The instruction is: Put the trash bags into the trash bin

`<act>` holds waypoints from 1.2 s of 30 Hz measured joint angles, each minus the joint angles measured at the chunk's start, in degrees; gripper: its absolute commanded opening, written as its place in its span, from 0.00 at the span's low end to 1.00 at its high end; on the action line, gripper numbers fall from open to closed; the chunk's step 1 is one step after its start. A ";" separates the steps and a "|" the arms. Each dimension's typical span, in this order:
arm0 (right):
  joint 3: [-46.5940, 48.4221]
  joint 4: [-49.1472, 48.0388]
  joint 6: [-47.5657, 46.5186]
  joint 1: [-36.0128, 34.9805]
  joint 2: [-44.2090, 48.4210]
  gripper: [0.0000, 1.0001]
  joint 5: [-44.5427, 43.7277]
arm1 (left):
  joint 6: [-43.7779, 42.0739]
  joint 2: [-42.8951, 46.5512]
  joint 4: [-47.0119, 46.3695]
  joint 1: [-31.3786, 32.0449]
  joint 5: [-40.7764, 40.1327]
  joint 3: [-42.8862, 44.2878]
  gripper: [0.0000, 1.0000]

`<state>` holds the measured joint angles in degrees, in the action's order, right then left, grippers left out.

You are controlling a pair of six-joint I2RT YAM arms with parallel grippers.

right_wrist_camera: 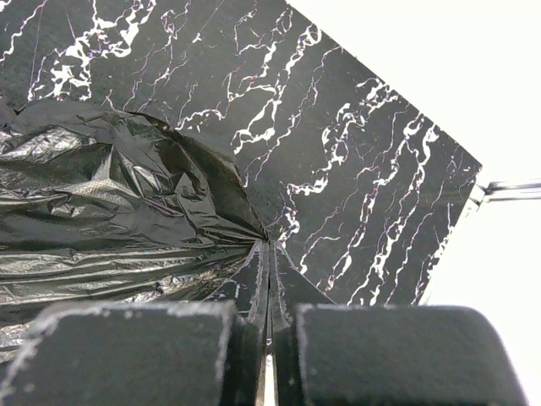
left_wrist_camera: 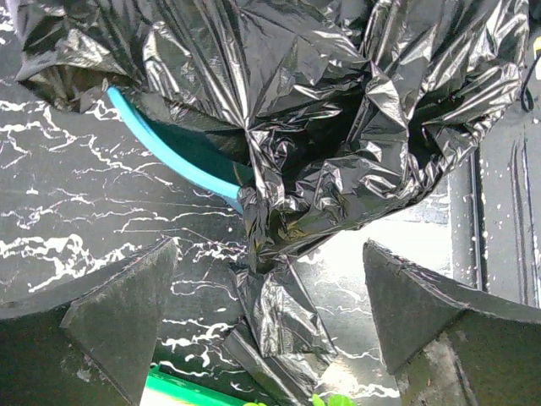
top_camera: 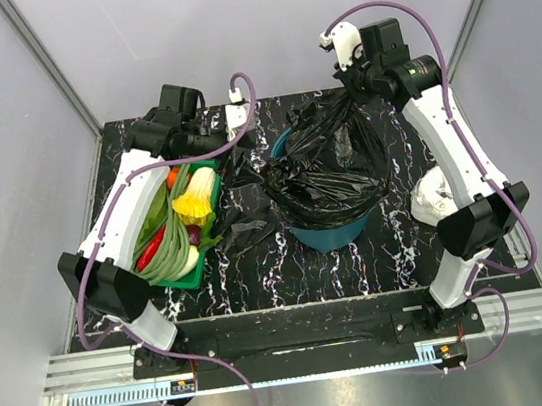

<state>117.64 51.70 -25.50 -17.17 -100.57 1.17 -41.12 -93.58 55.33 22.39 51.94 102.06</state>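
Right claw (right_wrist_camera: 269,315) is pinched tight on a fold of the glossy black crinkled plastic trash bag (right_wrist_camera: 110,211), which drapes over the round teal-green plastic trash bin (top_camera: 328,233). Left claw (left_wrist_camera: 269,279) gapes wide, holding nothing, just beside that bag's hanging edge.

Hidden, cropped, hard to make out.
Trash bin (top_camera: 331,236) mostly buried under large trash bag (top_camera: 327,170), only lower wall and a rim arc showing; bag cropped by wrist-view edges. Small trash bag (top_camera: 250,231) barely separable from dark table (top_camera: 262,285). White object (top_camera: 434,195) partly behind right arm (top_camera: 456,152), unidentifiable. Right tool (right_wrist_camera: 269,279) cut off at bottom edge.
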 measured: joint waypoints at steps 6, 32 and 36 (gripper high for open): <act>-0.76 -0.02 0.02 0.00 0.20 0.00 0.42 | -7.41 -4.24 2.91 0.04 1.86 2.56 0.89; -1.75 -0.02 -0.07 0.00 1.57 0.00 0.48 | -10.78 -9.81 3.74 0.04 3.52 4.83 0.00; -1.79 -0.02 -0.07 0.00 1.57 0.00 0.46 | -8.50 -7.98 1.53 0.04 2.62 4.26 0.00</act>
<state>115.85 51.68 -25.56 -17.17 -99.00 1.63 -49.63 -101.56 56.86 22.44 54.57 106.32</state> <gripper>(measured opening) 0.009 0.013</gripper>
